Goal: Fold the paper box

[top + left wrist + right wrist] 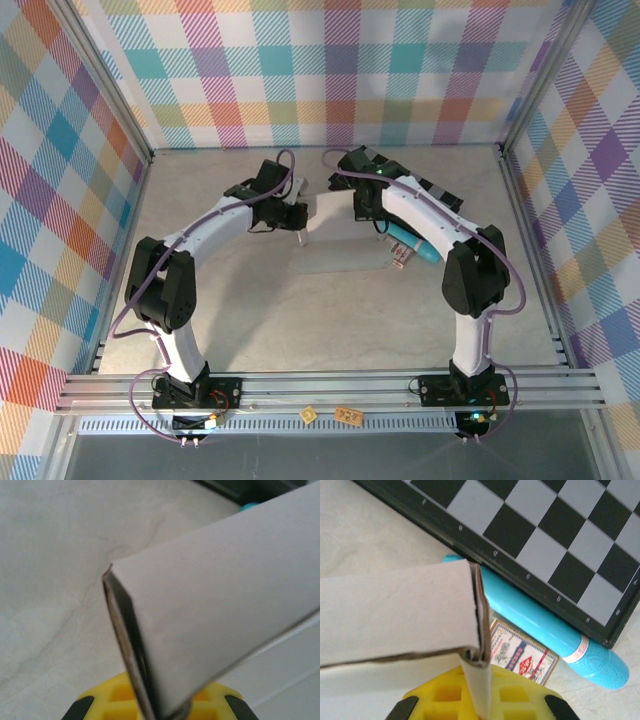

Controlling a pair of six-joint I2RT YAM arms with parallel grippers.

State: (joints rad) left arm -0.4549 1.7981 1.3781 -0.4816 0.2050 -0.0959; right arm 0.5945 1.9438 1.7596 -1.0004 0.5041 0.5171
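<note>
The paper box [335, 250] is white thin cardboard held up over the back middle of the table, between both arms. My left gripper [298, 222] is at its left end, my right gripper [375, 212] at its right end. In the left wrist view the left gripper [160, 712] is shut on a raised, doubled wall of the paper box [220, 595]. In the right wrist view the right gripper [480, 700] is shut on a folded corner wall of the paper box [395, 610], whose layered edges show.
A black-and-grey checkered board [545, 525] lies just right of the box, partly under the right arm [440, 195]. A turquoise tube [535, 620] and a small patterned packet [522, 655] lie against it. Plaid walls enclose the table.
</note>
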